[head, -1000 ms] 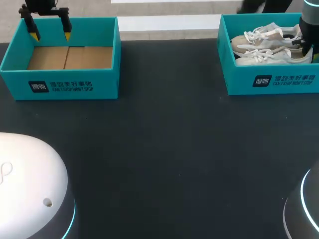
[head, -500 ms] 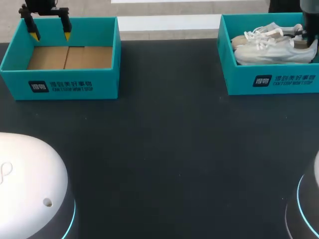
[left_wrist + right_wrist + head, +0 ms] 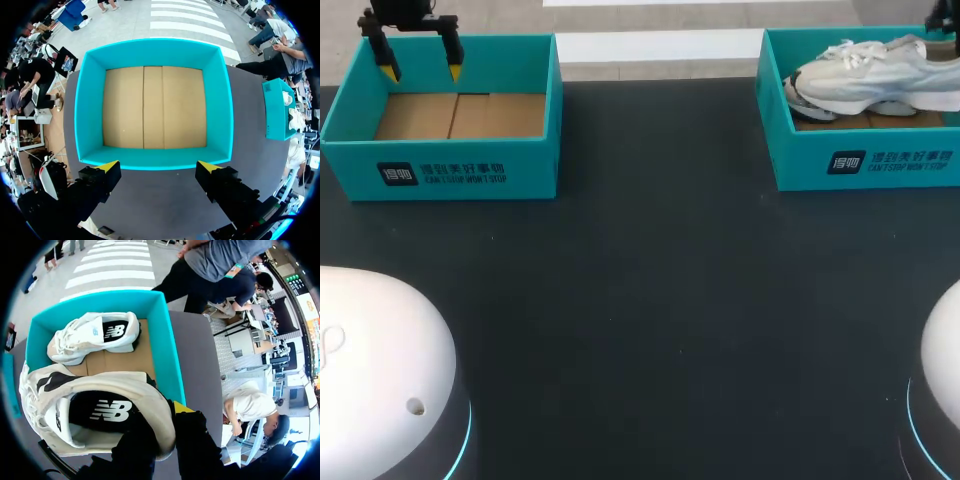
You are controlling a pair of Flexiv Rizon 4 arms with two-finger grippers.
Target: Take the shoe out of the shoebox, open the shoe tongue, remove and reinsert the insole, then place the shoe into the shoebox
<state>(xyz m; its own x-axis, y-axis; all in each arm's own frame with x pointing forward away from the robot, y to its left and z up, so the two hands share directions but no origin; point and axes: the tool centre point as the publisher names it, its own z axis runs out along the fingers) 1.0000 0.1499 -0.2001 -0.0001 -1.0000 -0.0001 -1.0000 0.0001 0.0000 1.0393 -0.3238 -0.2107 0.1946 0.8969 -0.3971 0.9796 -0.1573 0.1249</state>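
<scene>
White shoe gripped (seemingly at heel) by right end effector.

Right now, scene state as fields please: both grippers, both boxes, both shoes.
left shoebox: teal, nothing inside but its bare cardboard floor
right shoebox: teal, second shoe inside
left gripper: open, holding nothing, above the left shoebox near its far wall
right gripper: shut on the heel of the raised shoe
raised shoe: white, lifted over the right shoebox
second shoe: white, lying in the right shoebox
</scene>
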